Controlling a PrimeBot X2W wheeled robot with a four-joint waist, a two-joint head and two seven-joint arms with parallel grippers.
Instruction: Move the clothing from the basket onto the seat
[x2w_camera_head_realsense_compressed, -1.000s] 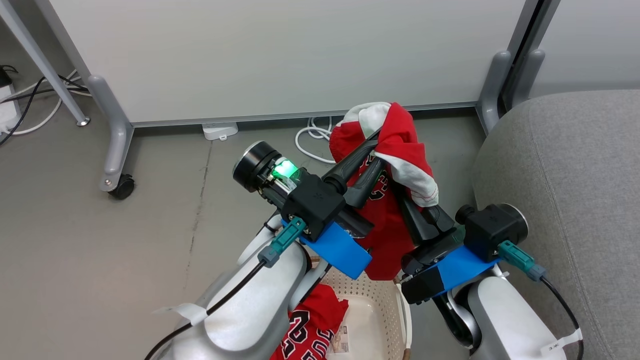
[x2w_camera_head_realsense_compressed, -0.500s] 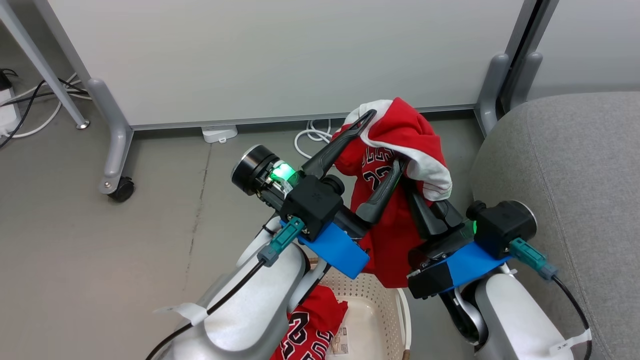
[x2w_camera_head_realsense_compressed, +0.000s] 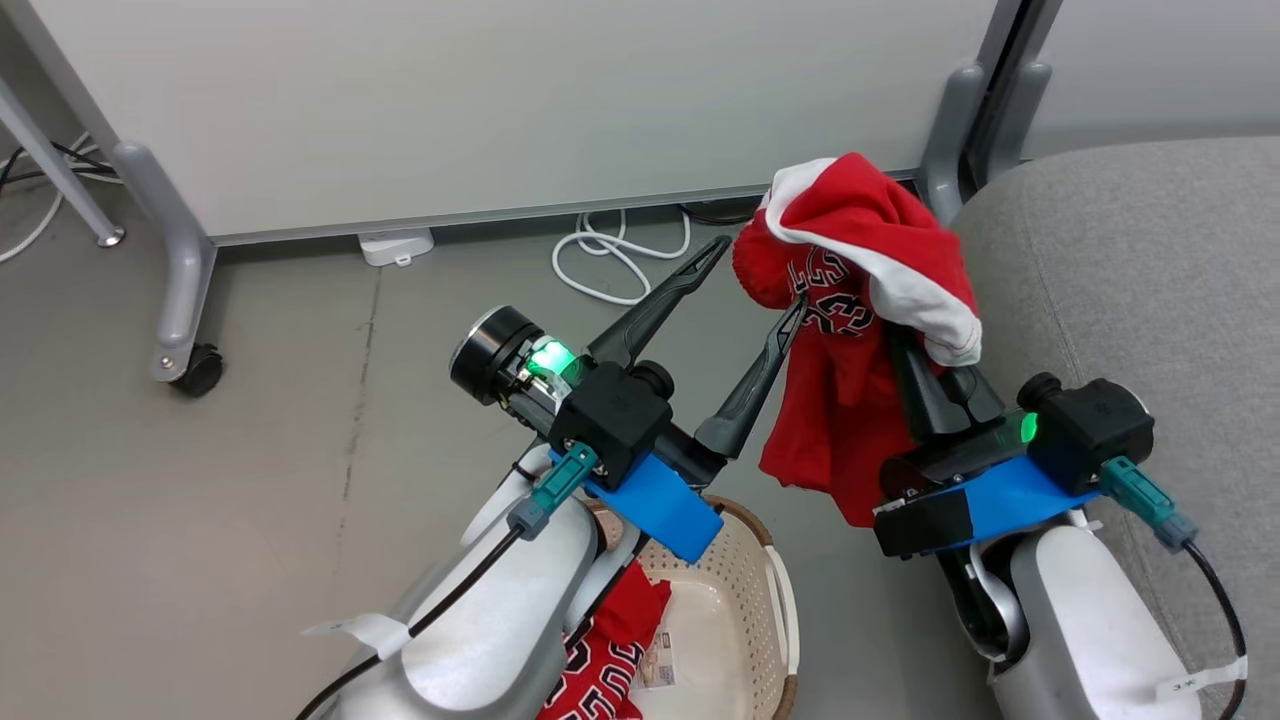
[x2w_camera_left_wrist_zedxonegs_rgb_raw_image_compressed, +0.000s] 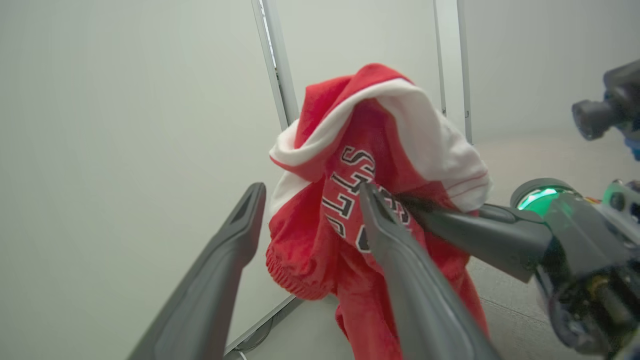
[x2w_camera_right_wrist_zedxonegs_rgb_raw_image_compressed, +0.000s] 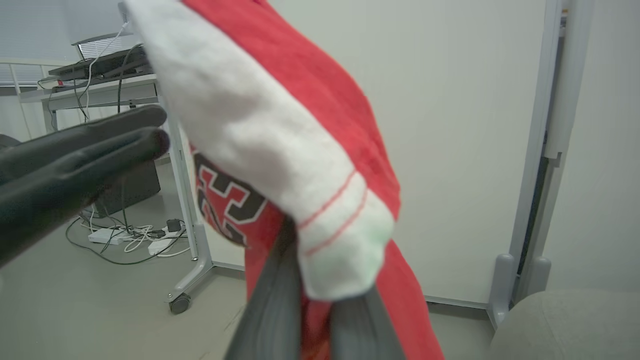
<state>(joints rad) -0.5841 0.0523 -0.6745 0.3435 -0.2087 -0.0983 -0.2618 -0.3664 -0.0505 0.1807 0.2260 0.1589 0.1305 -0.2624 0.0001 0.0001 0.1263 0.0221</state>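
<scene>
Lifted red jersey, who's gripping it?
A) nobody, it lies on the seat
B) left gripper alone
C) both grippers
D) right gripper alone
D: the right gripper has its fingers shut on the lifted jersey, while the left gripper has its fingers spread open beside it.

even, soft indoor light; wrist views blur close fabric and fingers.
</scene>
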